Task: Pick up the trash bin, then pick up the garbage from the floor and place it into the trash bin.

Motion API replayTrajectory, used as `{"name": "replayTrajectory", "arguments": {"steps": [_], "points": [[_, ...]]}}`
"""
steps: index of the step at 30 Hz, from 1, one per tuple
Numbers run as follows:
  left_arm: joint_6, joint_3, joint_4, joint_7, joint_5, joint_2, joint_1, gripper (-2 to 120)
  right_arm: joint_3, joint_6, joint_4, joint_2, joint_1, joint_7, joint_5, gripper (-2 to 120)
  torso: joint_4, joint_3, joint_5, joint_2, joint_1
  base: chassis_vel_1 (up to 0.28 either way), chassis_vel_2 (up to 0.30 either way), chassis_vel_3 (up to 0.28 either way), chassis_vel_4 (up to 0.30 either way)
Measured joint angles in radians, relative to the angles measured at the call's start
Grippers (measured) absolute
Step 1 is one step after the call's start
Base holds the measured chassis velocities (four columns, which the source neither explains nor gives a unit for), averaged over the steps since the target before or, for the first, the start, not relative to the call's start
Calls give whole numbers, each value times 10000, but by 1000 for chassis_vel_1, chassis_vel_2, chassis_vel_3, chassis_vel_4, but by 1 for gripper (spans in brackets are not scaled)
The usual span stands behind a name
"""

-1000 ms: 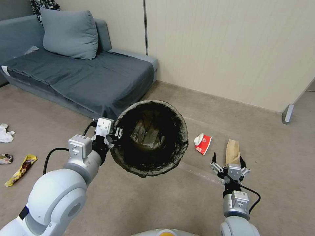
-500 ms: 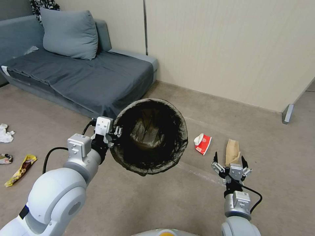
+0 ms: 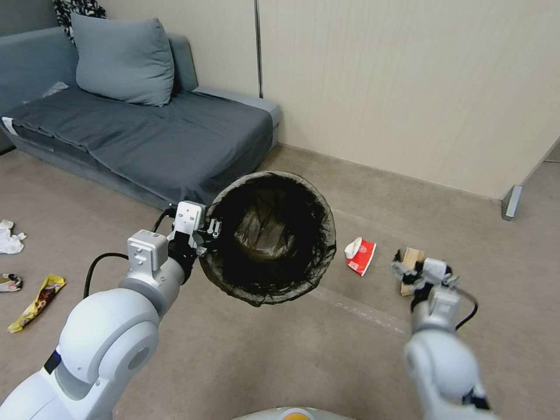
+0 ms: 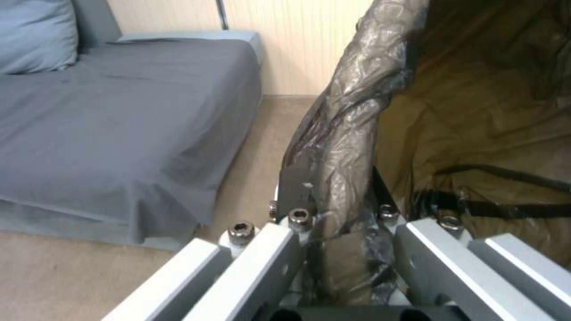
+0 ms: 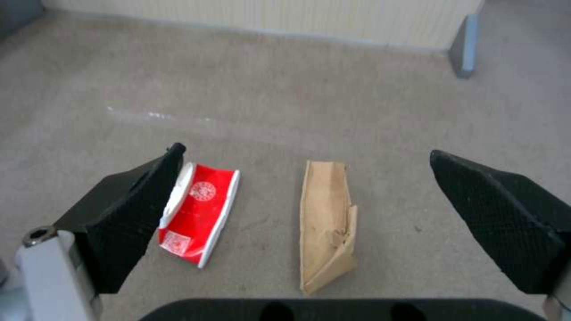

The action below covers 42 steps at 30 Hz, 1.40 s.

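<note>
My left gripper is shut on the left rim of the trash bin, a round bucket lined with a dark bag, and holds it off the floor with its mouth tilted toward me. In the left wrist view the jaws of that gripper pinch the bag-covered rim. My right gripper hangs open over the tan paper bag. In the right wrist view the fingers are wide apart, with the paper bag and a red-and-white carton on the carpet below.
The red carton lies left of the paper bag. A white tissue, a yellow wrapper and another wrapper lie far left. A grey sofa stands behind the bin. A wall and a metal foot bound the right.
My right arm has swung forward, bringing the open gripper over the paper bag. The left arm has raised the bin slightly.
</note>
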Motion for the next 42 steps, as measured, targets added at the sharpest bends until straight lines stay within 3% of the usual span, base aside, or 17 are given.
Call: {"name": "replayTrajectory", "arguments": {"steps": [3,9,13,20,36,42], "points": [[0,-110,0,4,30,-28,25,0,-83,-708,-713,-564,1020,142,1254,100,-1,0,-1,0,0,0,0,0,0],[0,-222,-10,16,22,-33,81,0,-252,-1381,-1632,-838,2116,371,2178,100,2,1,-3,0,0,0,0,0,0],[0,-454,-65,96,26,0,235,0,-407,-2001,-3048,-1054,3085,353,2816,100,1,1,-2,0,0,0,0,0,0],[1,-507,-74,144,89,-67,325,0,-567,-2103,-4772,-1336,3629,93,2461,100,-1,0,-2,0,0,0,0,0,0],[1,-417,140,206,229,-99,283,0,-640,-2048,-7049,-1417,4337,-818,1936,100,-1,0,-3,0,0,0,0,0,0],[2,-342,181,223,312,-104,337,0,-887,-1716,-9262,-1163,5423,-1738,1371,100,-1,0,0,0,0,0,0,0,0]]}}
